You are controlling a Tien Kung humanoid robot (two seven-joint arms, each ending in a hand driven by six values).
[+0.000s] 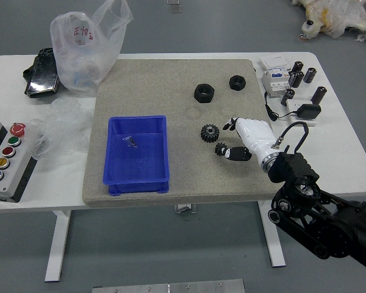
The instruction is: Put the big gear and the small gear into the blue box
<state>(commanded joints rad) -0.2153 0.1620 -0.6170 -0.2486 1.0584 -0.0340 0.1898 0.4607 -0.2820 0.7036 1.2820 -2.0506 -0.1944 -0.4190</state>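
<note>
Head view: right hand [254, 135], digits parted and seemingly gripping nothing, beside small gear [220, 149] and big gear [210, 133], both outside blue box [138, 166]. Step in hand, by judgement: first pick-up, the next move calling for a close on one gear without knocking its neighbour, then a lift leftward. Surface and room: grey-beige mat [189, 174] on white table [348, 171], two black hex nuts [204, 93] on the mat's far part, grey floor [146, 244].
</note>
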